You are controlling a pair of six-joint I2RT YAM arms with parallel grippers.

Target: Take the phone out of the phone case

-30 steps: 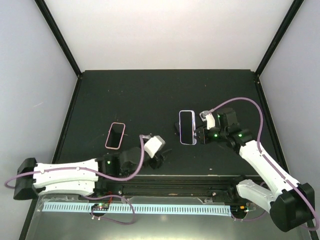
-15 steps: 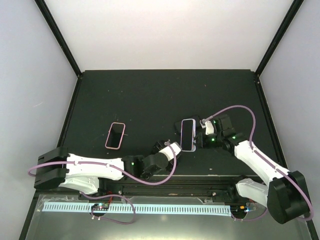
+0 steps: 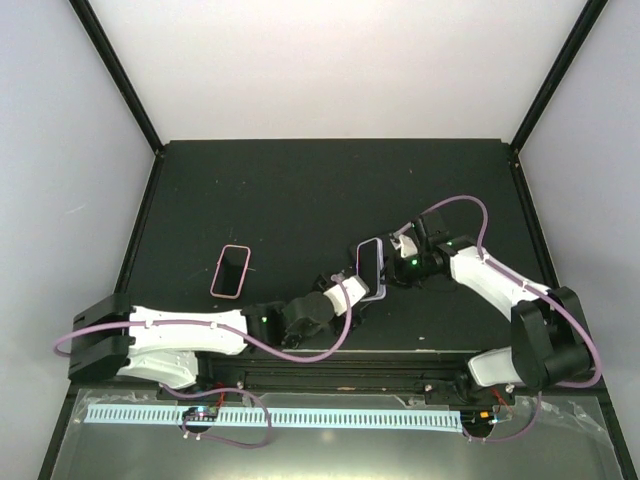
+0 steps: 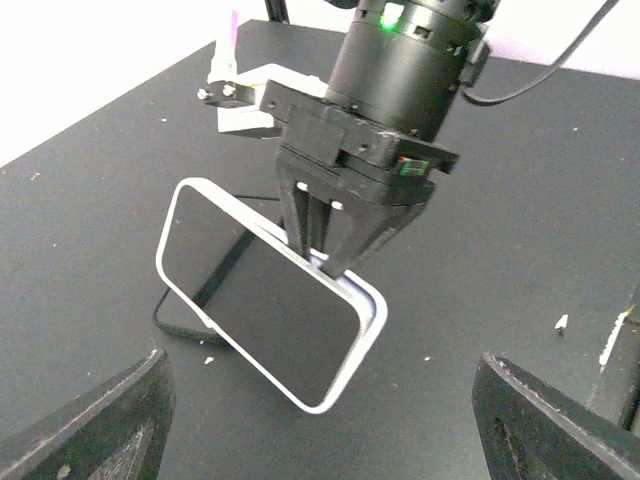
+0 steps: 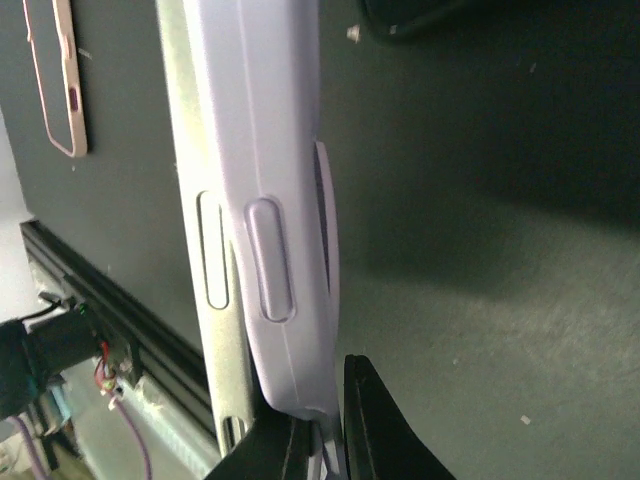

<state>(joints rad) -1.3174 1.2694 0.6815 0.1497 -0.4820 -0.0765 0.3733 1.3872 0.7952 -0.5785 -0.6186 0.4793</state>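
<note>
The phone point(image 4: 255, 295), dark screen with a pale rim, hangs tilted above the table in its lilac phone case point(image 4: 372, 308). The case has come away at one end. My right gripper point(image 4: 325, 255) is shut on the case's thin edge from behind. In the right wrist view the case point(image 5: 270, 200) bulges off the phone's silver side point(image 5: 195, 200) just above the pinching right gripper point(image 5: 335, 440). My left gripper point(image 4: 320, 425) is open, its fingers point(image 4: 90, 420) wide on both sides, just short of the phone's lower end. From above, the phone point(image 3: 368, 266) sits between the left gripper point(image 3: 350, 293) and the right gripper point(image 3: 393, 268).
A pink-rimmed case point(image 3: 231, 271) lies flat on the black table point(image 3: 300, 190) to the left. It also appears in the right wrist view, as the pink case point(image 5: 60, 80). The black rail point(image 3: 340, 378) runs along the near edge. The right arm's purple cable point(image 3: 455, 205) arches above its wrist.
My left arm has moved slightly right, closer to the phone, and its jaws have opened wider. The right gripper has shifted the phone slightly left and tilted it.
</note>
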